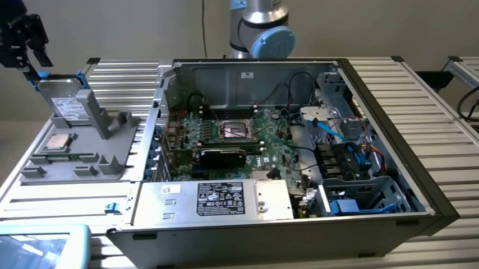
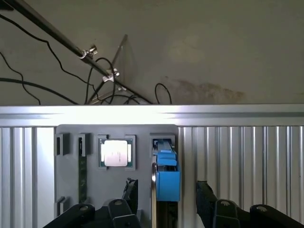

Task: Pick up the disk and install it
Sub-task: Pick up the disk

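The hand (image 2: 166, 185) stood wide open and held nothing. In the wrist view its two black fingers (image 2: 131, 192) sat one on each side of the disk (image 1: 66, 101), with clear gaps between them and the drive, so no contact showed. In the exterior view the hand hung above the disk at the exterior view's far left, close over the drive's upper edge.

The disk stood upright on its edge in a grey plastic fixture (image 1: 82, 168), with its white label facing outward. Blue plastic rails (image 1: 81, 79) ran along its sides. From the wrist camera it appeared edge-on, with one blue rail end (image 2: 167, 178) between the fingers. The drive had not been lifted from its slot.

A square silver processor chip (image 2: 115, 153) lay flat in a recess of the same fixture, just beside the disk. The fixture rested on the ribbed aluminium table (image 1: 441, 112).

To the exterior view's right of the fixture lay an open computer case (image 1: 419, 174), well apart from the disk. Inside it were the green motherboard (image 1: 247, 148), a silver power supply (image 1: 176, 204) with a black label at the near edge, and a drive cage with blue parts (image 1: 351, 204) in the near right corner. The arm's base (image 1: 258, 28) rose behind the case.
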Controlling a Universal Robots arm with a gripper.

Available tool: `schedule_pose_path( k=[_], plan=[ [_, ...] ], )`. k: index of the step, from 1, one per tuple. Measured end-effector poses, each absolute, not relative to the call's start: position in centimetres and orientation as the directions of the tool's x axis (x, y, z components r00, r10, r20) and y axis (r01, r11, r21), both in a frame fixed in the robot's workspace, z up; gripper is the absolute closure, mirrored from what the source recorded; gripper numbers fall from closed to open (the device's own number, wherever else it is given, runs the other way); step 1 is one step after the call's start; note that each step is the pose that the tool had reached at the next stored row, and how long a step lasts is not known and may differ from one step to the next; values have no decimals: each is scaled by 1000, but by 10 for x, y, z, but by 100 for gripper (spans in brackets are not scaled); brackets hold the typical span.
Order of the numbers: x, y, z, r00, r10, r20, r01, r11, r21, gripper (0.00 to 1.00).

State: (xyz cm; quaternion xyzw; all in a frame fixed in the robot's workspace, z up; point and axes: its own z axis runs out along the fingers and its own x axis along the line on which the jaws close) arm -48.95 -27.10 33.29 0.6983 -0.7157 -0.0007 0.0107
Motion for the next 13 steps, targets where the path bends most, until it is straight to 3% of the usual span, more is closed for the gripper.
schedule_pose_path(
  k=[13],
  plan=[
    [-490, -274, 309, -26, -1000, 15, -999, 26, 21, 40]
  ],
)
